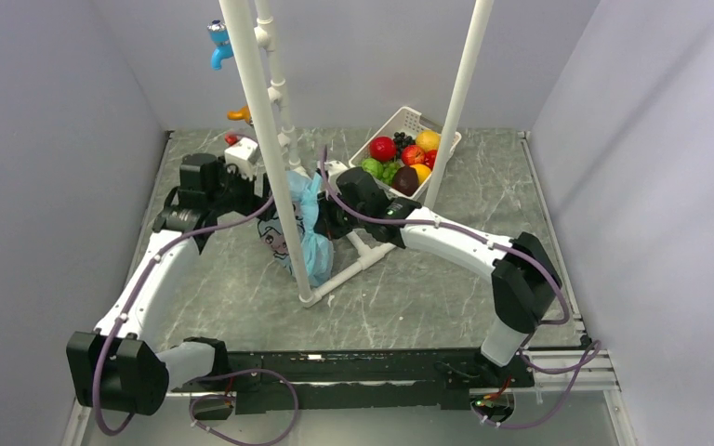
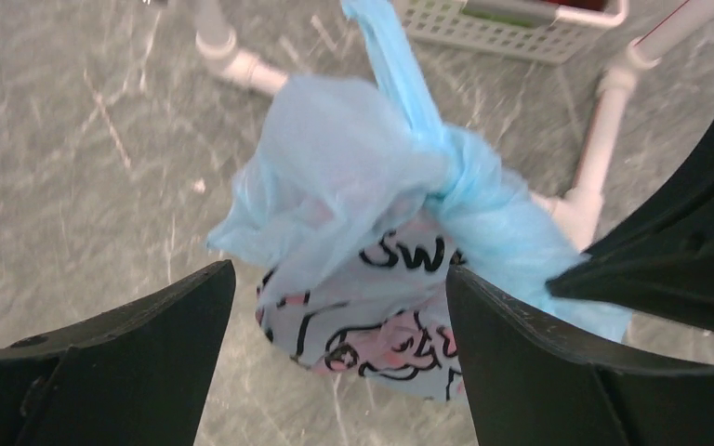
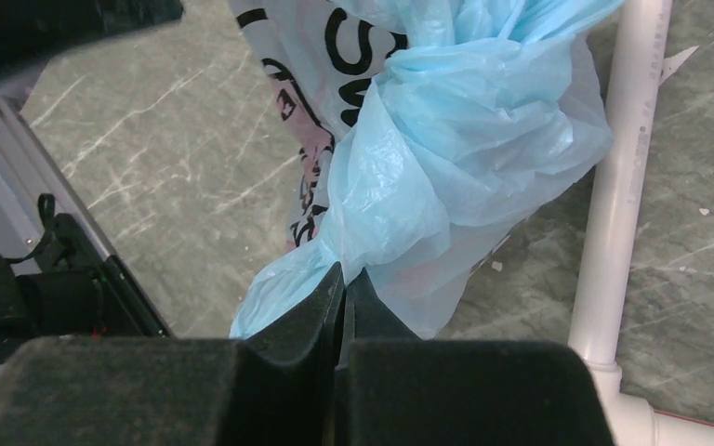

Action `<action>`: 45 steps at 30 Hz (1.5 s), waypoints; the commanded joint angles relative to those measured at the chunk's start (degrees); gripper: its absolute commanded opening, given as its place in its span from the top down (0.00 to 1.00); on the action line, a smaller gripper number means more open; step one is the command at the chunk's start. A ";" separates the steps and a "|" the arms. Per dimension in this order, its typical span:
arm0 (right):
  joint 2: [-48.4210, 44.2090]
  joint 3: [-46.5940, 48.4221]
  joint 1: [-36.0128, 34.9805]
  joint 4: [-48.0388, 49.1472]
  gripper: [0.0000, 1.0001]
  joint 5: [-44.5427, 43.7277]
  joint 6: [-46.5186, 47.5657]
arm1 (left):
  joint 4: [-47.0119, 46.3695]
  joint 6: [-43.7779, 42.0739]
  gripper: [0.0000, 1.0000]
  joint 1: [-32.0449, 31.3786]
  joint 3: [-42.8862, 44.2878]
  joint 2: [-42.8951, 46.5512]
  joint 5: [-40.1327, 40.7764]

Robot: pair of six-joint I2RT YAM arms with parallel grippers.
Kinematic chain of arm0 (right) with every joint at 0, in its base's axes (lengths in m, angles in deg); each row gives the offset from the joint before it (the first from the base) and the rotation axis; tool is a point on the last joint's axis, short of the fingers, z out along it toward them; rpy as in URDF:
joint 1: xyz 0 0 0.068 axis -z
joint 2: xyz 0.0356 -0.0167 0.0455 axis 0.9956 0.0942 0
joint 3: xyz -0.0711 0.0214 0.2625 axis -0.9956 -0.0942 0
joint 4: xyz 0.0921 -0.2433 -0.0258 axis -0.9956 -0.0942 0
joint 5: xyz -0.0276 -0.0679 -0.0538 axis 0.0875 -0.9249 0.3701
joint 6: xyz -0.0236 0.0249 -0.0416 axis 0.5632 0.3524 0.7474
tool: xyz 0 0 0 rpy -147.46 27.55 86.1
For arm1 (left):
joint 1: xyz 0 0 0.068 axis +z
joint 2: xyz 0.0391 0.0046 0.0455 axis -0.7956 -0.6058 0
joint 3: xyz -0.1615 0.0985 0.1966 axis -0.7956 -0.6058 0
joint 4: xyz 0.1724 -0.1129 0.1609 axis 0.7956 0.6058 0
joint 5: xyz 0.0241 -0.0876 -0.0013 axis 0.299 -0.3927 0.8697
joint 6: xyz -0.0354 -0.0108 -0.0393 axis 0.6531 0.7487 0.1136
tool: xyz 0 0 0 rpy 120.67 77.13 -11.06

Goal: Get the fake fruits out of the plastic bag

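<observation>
Right wrist view: right fingers (image 3: 297,325) pinch the plastic bag (image 3: 465,139), contents hidden; left fingers (image 2: 149,325) spread, empty.

Boxed in at 9, 12 and 3 o'clock by plain, pale lilac-grey walls (image 1: 56,139). Floored with a dark grey tabletop (image 1: 409,307) veined in white. Lit evenly, with only soft shadows. Crossed by a white pipe frame (image 1: 264,139), uprights rising at centre and toward 1 o'clock. Edged at 6 o'clock by a black rail (image 1: 363,381).
</observation>
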 commanded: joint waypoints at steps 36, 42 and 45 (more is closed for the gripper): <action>-9.23 -12.19 0.34 3.04 1.00 -1.62 -2.55 | 1.96 -4.85 1.00 -7.92 16.99 -19.29 18.43; -15.75 -20.24 0.28 3.54 1.00 -2.31 -3.30 | 2.68 -6.82 1.00 -7.92 16.71 -16.83 23.89; -17.37 -23.17 0.24 3.37 1.00 -2.49 -3.07 | 2.20 -7.21 1.00 -7.92 16.08 -16.10 22.59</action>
